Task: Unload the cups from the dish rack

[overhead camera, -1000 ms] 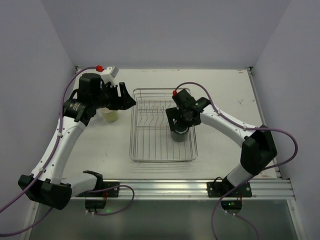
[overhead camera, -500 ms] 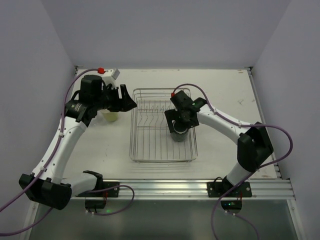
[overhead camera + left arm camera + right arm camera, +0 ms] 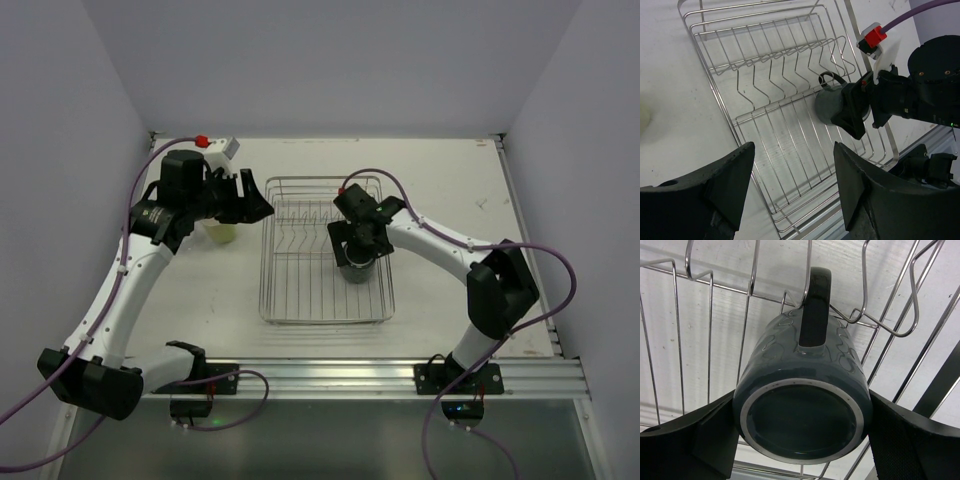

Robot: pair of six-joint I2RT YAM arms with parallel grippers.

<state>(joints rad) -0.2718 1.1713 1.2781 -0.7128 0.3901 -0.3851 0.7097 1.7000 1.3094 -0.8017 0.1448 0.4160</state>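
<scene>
While the left jaws gape empty, right jaws clasp the mug.

Two white arms with black joints, purple cables and red connectors.

Right fingers have closed onto the mug.

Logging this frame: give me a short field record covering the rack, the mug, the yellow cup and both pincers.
dish rack: mid-table
mug: dark grey, inside the rack beside the prongs, base towards the right wrist camera
right pincer: fingers against both sides of the mug
yellow cup: on the table, left of the rack
left pincer: open, empty, near the rack's left edge
</scene>
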